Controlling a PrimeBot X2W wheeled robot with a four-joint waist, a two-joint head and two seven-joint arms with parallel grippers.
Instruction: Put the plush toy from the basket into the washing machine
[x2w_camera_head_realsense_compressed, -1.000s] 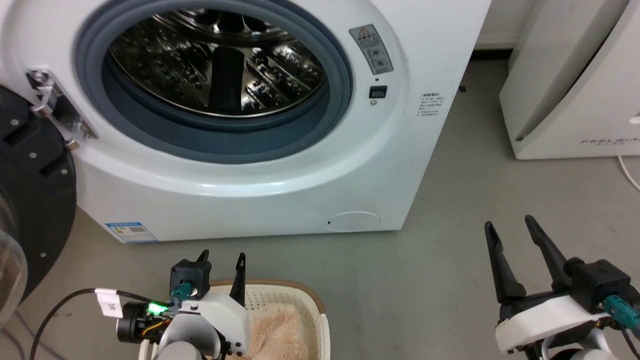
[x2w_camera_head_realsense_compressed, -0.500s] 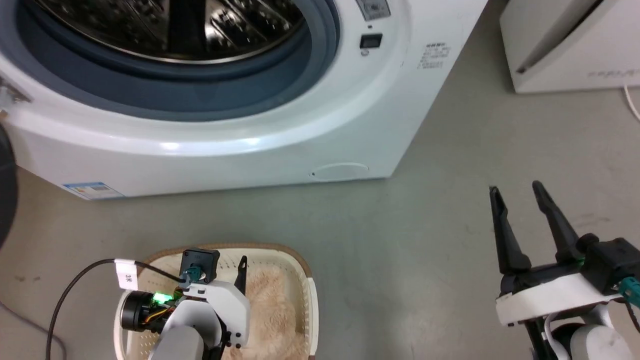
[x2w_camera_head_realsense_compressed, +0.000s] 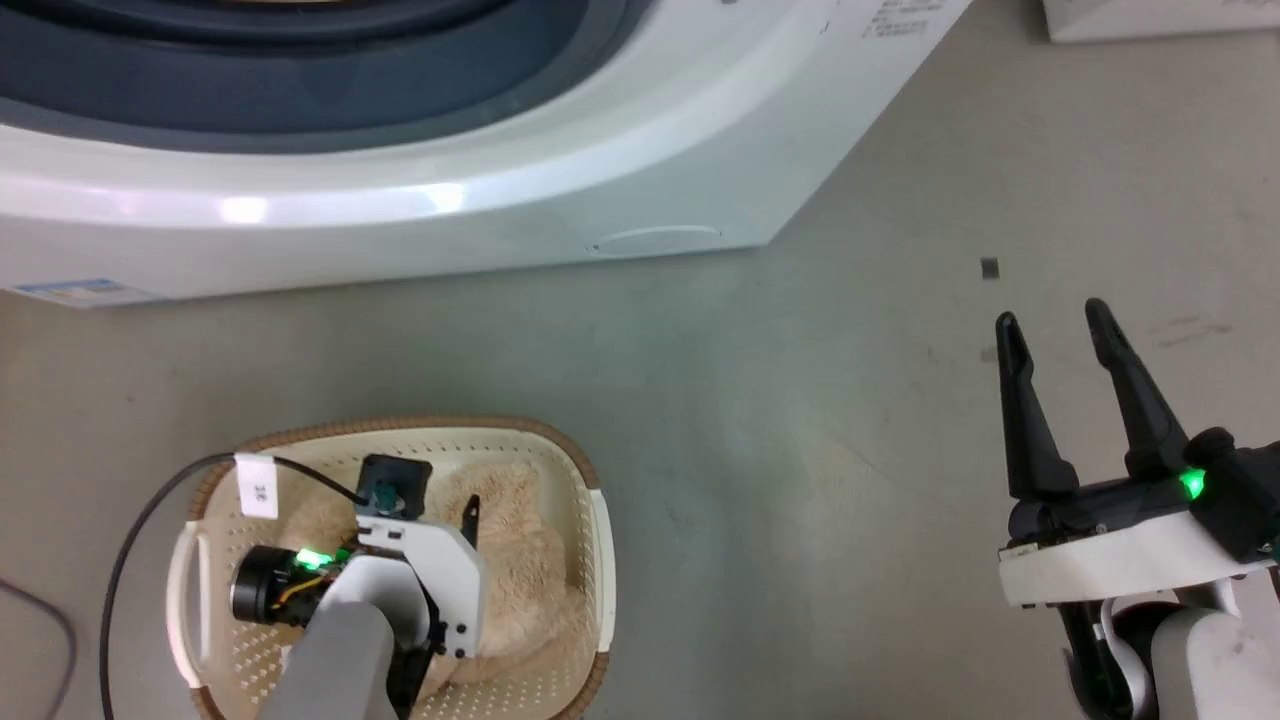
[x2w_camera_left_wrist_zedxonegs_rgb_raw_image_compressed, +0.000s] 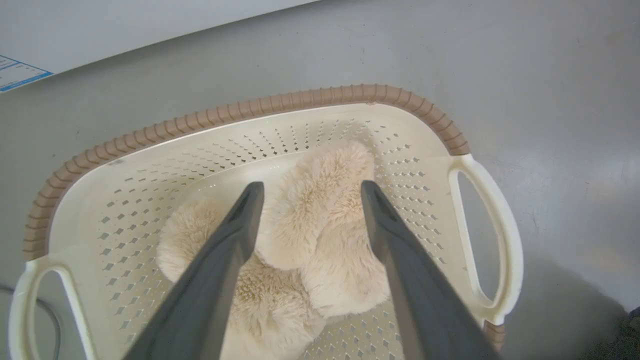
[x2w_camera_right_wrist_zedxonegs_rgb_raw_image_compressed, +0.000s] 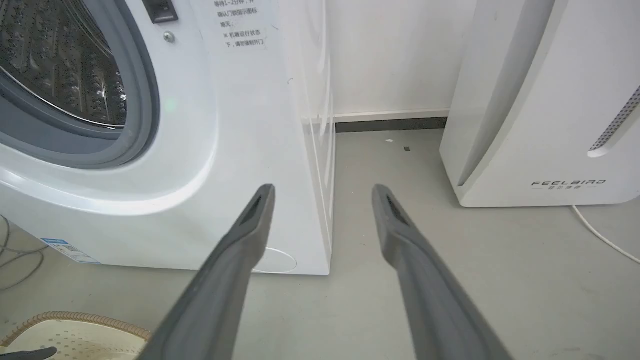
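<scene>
1. Lower spread left gripper (x2w_camera_left_wrist_zedxonegs_rgb_raw_image_compressed: 311, 186) around plush toy (x2w_camera_left_wrist_zedxonegs_rgb_raw_image_compressed: 320, 235), in basket (x2w_camera_left_wrist_zedxonegs_rgb_raw_image_compressed: 280, 100) at 7 o'clock.
2. Clamp deep into pile, off the walls.
3. Leave right gripper (x2w_camera_head_realsense_compressed: 1055, 325), released, at 4 o'clock.

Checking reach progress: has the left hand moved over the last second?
Yes. Against the basket, the left hand has gone from its far rim down inside, over the plush toy.

Fluffy plush toy (x2w_camera_left_wrist_zedxonegs_rgb_raw_image_compressed: 320, 225); perforated plastic basket (x2w_camera_left_wrist_zedxonegs_rgb_raw_image_compressed: 150, 165); glossy washing machine (x2w_camera_head_realsense_compressed: 400, 200).
</scene>
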